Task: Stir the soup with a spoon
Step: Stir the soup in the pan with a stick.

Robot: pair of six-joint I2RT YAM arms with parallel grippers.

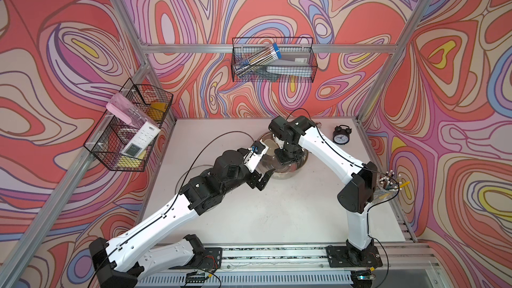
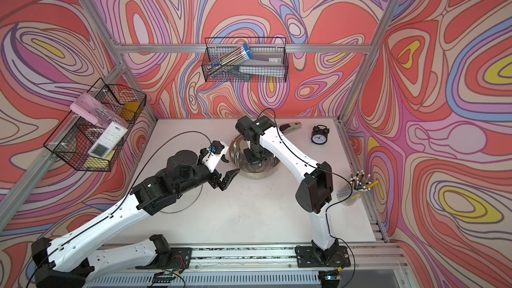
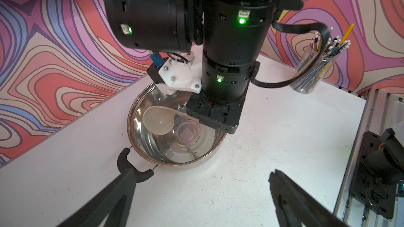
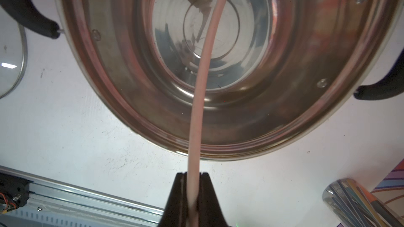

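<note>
A shiny steel pot (image 1: 285, 172) (image 2: 253, 171) (image 3: 150, 147) (image 4: 284, 84) with black side handles stands at the table's back middle. No soup shows; its inside is bare metal. My right gripper (image 4: 193, 174) (image 1: 286, 159) (image 2: 256, 159) hangs over the pot, shut on the slim handle of the cream spoon (image 4: 201, 97). The spoon's round bowl (image 3: 158, 120) sits low inside the pot. My left gripper (image 3: 202, 173) (image 1: 264, 180) (image 2: 228, 180) is open and holds nothing, just in front of the pot. Its fingers (image 3: 129, 177) are well above the pot's handles.
A glass lid (image 4: 11, 62) (image 2: 177, 211) lies on the table left of the pot, partly under my left arm. A black alarm clock (image 1: 341, 135) stands at the back right. A clear cup of pencils (image 2: 352, 189) is at the right edge. Wire baskets (image 1: 130, 131) hang on the walls.
</note>
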